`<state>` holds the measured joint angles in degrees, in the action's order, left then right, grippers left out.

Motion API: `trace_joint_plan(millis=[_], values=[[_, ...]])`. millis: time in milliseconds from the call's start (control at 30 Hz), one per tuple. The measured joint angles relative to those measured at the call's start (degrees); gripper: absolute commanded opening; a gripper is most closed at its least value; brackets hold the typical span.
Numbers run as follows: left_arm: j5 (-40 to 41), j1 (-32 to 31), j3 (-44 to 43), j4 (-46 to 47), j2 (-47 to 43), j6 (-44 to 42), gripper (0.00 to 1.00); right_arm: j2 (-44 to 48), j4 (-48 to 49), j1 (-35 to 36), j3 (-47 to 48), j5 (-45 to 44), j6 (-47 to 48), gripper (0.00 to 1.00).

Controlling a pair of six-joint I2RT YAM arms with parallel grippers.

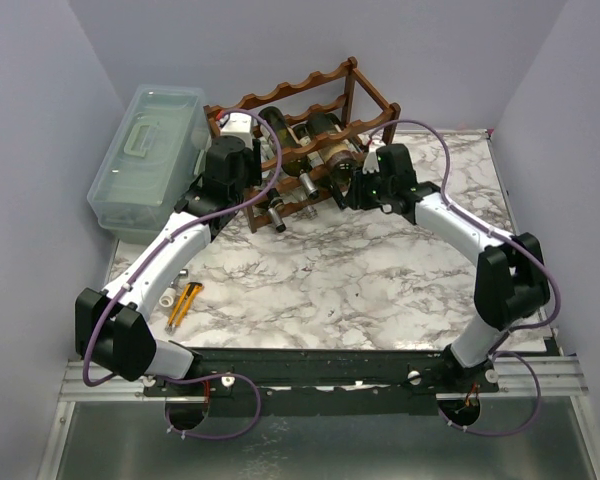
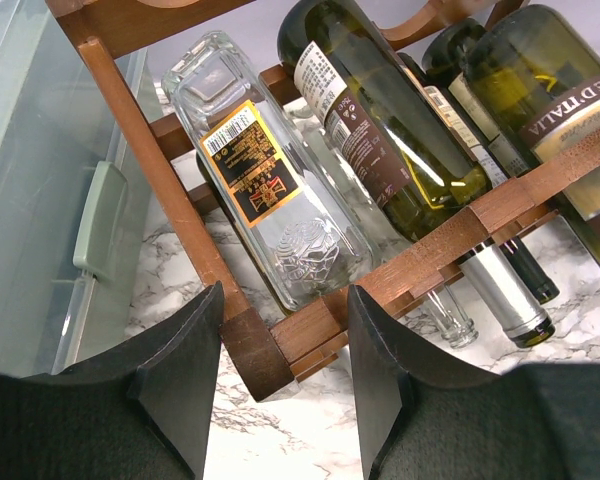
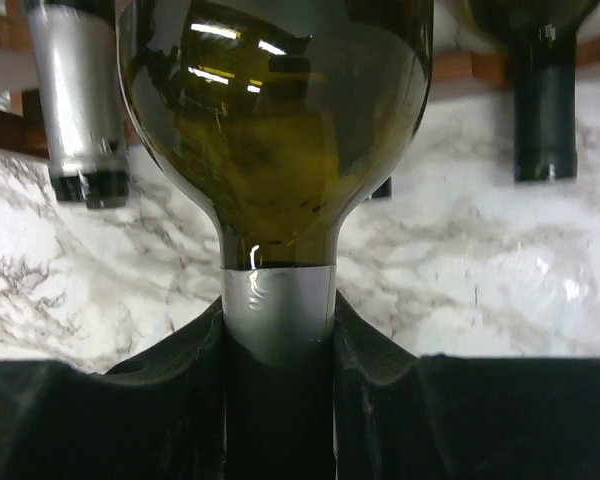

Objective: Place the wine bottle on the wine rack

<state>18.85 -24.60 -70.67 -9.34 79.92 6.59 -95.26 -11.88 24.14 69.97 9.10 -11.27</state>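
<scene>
The dark reddish-brown wine rack (image 1: pixel 310 85) stands at the back of the marble table with several bottles lying in it. My right gripper (image 1: pixel 360 186) is at the rack's front, shut on the silver-foiled neck of a green wine bottle (image 3: pixel 275 120). The bottle's body points away into the rack, and the pads (image 3: pixel 365 345) press both sides of the neck. My left gripper (image 2: pixel 285 320) straddles the rack's front left corner post (image 2: pixel 170 200). One finger (image 2: pixel 195 340) touches the post and the other meets the upper rail.
A pale green translucent plastic box (image 1: pixel 145 160) sits against the rack's left side. In the rack lie a clear square bottle (image 2: pixel 270 190) and green bottles (image 2: pixel 380 130), necks jutting toward me. A yellow utility knife (image 1: pixel 183 305) lies near the left arm.
</scene>
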Motion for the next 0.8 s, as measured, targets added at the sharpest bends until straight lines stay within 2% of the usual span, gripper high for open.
trace_joint_plan(millis=[467, 800], values=[[-0.8, 0.0, 0.4, 0.4, -0.2, -0.2, 0.40, -15.9, -0.4, -1.4, 20.5, 5.6, 2.3, 0.01], [-1.7, 0.4, 0.7, 1.3, -0.2, -0.2, 0.37, -20.3, -11.5, -1.4, 29.9, 6.8, 2.5, 0.01]])
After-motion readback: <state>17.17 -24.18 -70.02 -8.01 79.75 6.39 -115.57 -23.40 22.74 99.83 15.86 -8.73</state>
